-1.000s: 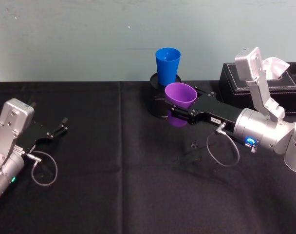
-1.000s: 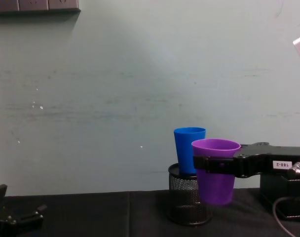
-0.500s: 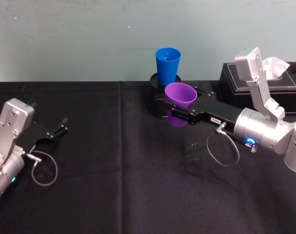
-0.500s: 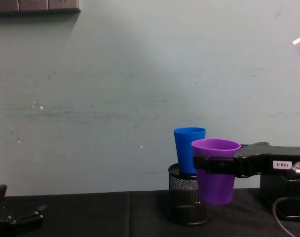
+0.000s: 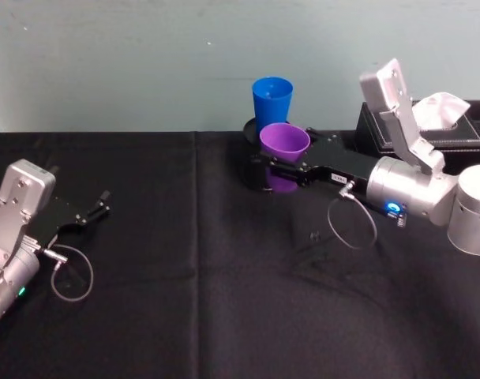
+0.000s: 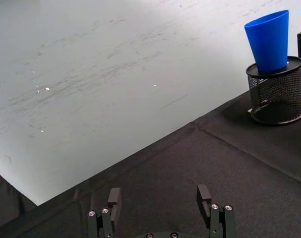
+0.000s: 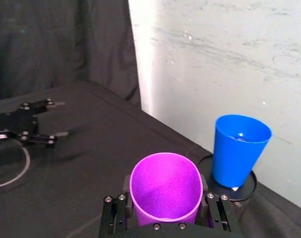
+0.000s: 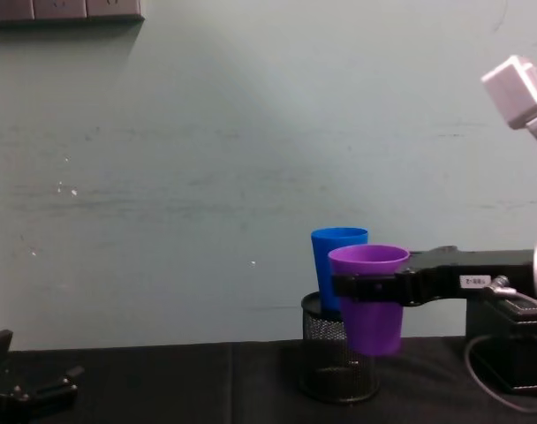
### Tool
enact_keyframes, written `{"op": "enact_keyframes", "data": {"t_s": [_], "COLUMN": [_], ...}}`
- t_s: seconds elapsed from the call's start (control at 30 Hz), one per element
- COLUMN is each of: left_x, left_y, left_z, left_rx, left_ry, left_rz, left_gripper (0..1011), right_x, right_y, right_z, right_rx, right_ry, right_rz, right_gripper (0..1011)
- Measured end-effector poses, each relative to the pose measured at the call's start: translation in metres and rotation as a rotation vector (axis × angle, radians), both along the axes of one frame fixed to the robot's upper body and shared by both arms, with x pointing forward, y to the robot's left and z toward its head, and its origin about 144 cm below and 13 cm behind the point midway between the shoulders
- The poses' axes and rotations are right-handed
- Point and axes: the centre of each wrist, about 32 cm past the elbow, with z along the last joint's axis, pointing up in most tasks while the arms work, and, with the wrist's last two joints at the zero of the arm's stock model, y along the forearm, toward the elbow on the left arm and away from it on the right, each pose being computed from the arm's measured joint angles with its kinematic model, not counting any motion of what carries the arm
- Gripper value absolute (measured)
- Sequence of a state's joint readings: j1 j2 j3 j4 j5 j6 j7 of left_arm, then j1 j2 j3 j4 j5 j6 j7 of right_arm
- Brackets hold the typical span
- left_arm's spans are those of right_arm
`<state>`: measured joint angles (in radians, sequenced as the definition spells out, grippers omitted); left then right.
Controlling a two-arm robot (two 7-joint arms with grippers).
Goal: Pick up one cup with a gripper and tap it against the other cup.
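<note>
Two cups. Head view: right gripper (image 5: 283, 163) clamps purple cup (image 5: 284, 142) below its rim, airborne, just before blue cup (image 5: 271, 96) on mesh holder (image 5: 250, 126). Parked left gripper (image 5: 100, 207) open, empty. Chest view: cups overlap; contact unclear. Purple cup judged light, smooth, slippery; upper-wall hold suits.

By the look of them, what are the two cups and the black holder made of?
The purple cup in the right hand looks like smooth plastic: even colour, thin rim. The blue cup looks the same. The holder under it seems black metal mesh, judging by its see-through wall.
</note>
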<state>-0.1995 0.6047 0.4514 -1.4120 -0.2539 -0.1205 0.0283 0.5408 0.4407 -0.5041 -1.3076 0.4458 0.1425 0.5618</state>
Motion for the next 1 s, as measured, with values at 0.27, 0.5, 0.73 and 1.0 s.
{"op": "enact_keyframes", "data": {"t_s": [0.27,0.5,0.73,1.0], "left_x": [0.0,0.0,0.0,0.0], "left_y": [0.0,0.0,0.0,0.0], "left_z": [0.0,0.0,0.0,0.0], "left_rx": [0.0,0.0,0.0,0.0], "left_ry": [0.0,0.0,0.0,0.0], "left_rz": [0.0,0.0,0.0,0.0], "left_gripper": [1000,1000,1000,1000], "right_x": [0.023,0.034,0.045,0.055], "right_y": [0.009,0.013,0.016,0.019], "right_z": [0.002,0.0,-0.001,-0.002], "right_rx": [-0.005,0.009,0.033,0.056], "right_ry": [0.014,0.033,0.052,0.071], "right_rz": [-0.024,-0.051,-0.079,-0.087], "right_gripper": [724,724,724,724]}}
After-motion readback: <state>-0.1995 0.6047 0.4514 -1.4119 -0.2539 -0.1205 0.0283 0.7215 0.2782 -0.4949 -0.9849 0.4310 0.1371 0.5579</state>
